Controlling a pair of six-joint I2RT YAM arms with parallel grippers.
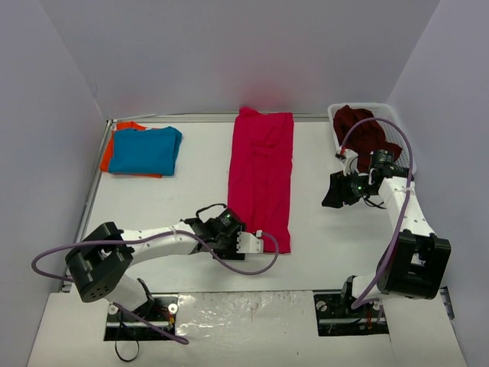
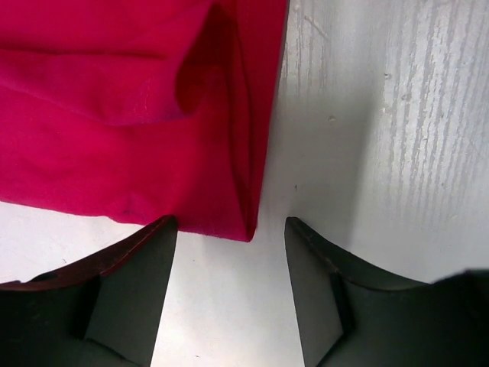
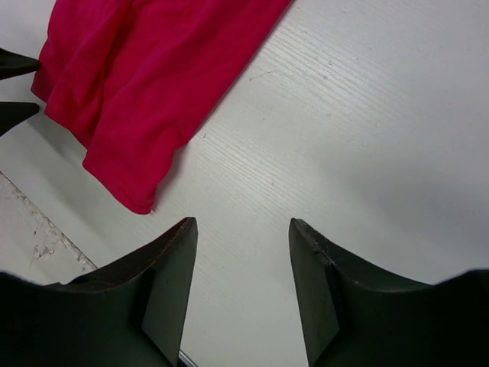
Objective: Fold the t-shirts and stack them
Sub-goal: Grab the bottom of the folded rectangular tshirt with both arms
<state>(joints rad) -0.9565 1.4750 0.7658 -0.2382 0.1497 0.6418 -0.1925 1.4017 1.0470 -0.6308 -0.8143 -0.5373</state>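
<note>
**Pink shirt laid out as a long strip, both grippers open**

The left gripper is held low at the near hem of the pink shirt, close to the table's near edge. Its jaws are spread and nothing is gripped. In the left wrist view a near corner of the shirt is framed between the two fingers, with a folded edge running straight away from it and bare table beside it.

The right gripper is held well to the right of the shirt over bare table, its jaws also apart and empty.

The shirt is stretched as a narrow strip down the middle, its far end touching the back edge. Wide bare stretches are left on both sides of it.

At the far left, a folded blue shirt is stacked on an orange shirt, near the left edge. At the far right corner, a maroon shirt is heaped in the basket.
</note>
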